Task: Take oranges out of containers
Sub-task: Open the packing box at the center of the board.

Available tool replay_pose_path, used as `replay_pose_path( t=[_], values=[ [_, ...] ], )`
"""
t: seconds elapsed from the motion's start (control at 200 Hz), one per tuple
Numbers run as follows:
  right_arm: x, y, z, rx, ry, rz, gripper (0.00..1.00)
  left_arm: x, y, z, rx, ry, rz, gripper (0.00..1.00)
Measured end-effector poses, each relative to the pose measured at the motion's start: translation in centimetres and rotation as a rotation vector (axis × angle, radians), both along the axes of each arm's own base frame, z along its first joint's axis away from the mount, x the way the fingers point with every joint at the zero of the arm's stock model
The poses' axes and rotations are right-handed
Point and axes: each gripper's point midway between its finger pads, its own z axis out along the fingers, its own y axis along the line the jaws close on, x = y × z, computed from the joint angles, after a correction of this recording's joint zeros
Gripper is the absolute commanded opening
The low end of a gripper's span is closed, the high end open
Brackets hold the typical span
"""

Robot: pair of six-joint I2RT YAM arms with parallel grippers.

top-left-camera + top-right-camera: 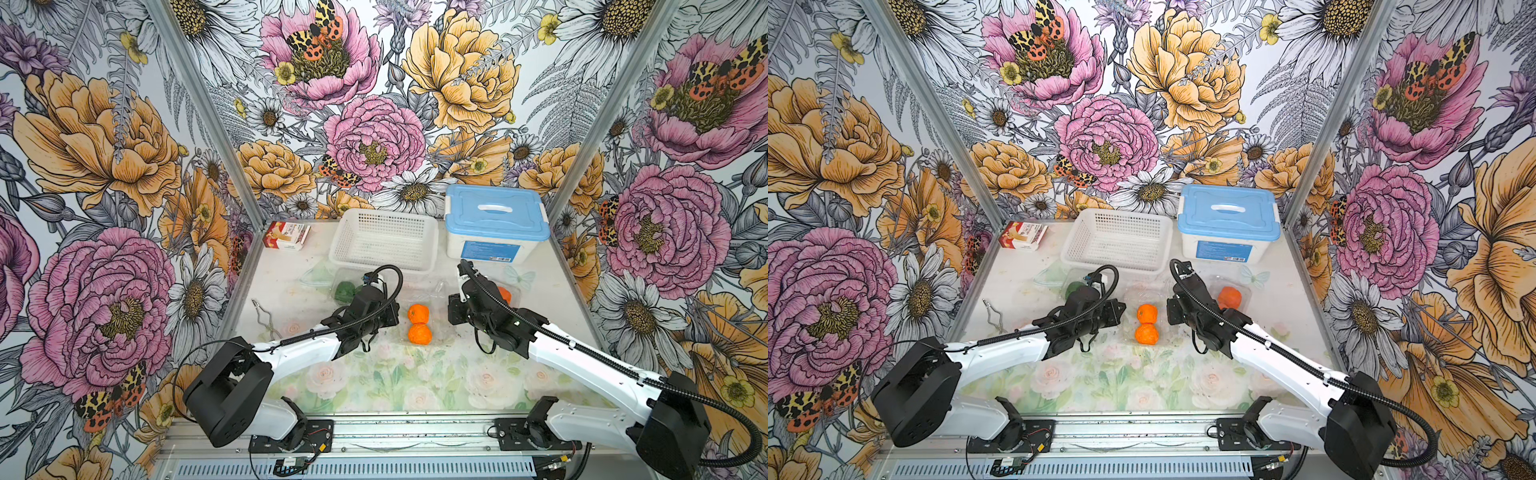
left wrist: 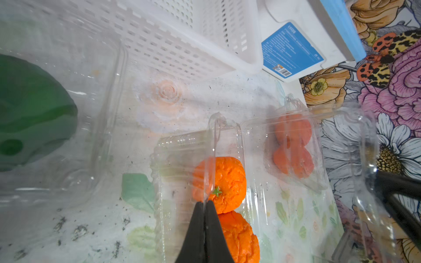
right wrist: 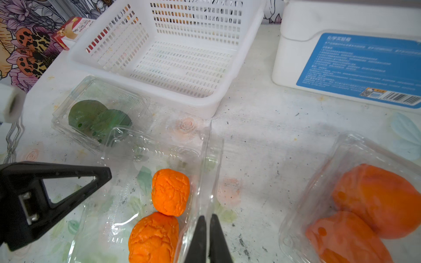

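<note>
No fruit is out yet: the middle container stands open with its 2 oranges inside. The left gripper is clamped on 1 clear edge, and the right gripper has its jaws almost together about the opposite edge, grip uncertain. The orange-filled container and the green-fruit container look closed, their 4 fruits left to take out.

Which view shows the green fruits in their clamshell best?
The right wrist view: both green fruits show clearly inside their clear clamshell. In both top views the left arm hides most of them; the left wrist view shows one, blurred and cut off.
</note>
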Motion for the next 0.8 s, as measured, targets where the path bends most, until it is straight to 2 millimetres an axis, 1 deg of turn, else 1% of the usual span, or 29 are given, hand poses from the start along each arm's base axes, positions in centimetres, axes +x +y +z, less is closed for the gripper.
replay_pose_path(
  t=[0.1,0.15,0.18,0.3,0.51,0.54,0.566,0.656,0.691,0.736,0.801],
  values=[
    [0.3,-0.2,-0.4,-0.005,0.014,-0.006,0.40,0.8,0.8,0.2,0.002,-0.004,0.005,0.00],
    [0.4,-0.2,-0.3,-0.004,0.017,-0.004,0.46,1.1,0.9,0.3,0.001,-0.005,0.002,0.00],
    [0.4,-0.1,-0.2,-0.001,0.017,-0.002,0.47,1.4,0.9,0.4,0.002,-0.005,-0.003,0.00],
    [0.6,0.1,0.6,0.024,0.008,-0.015,0.51,2.1,0.7,0.7,0.000,-0.009,-0.032,0.00],
    [0.8,-0.3,1.9,0.075,-0.009,-0.064,0.52,2.4,1.2,0.7,-0.004,-0.006,-0.063,0.00],
    [0.8,-0.2,2.1,0.083,-0.010,-0.069,0.52,2.5,1.5,0.7,-0.003,-0.008,-0.060,0.08],
    [0.8,-0.2,2.2,0.089,-0.010,-0.073,0.52,2.7,1.7,0.8,-0.003,-0.010,-0.057,0.13],
    [0.9,-0.1,2.5,0.105,-0.009,-0.081,0.53,3.4,2.4,1.0,-0.012,-0.017,-0.046,0.15],
    [0.9,-0.1,2.6,0.110,-0.009,-0.083,0.54,3.6,2.6,1.0,-0.016,-0.019,-0.043,0.16],
    [0.9,0.0,2.7,0.116,-0.009,-0.085,0.57,3.8,2.8,1.1,-0.021,-0.021,-0.042,0.19],
    [0.9,0.0,2.7,0.121,-0.007,-0.088,0.58,3.9,2.8,0.9,-0.024,-0.019,-0.047,0.24]
  ],
)
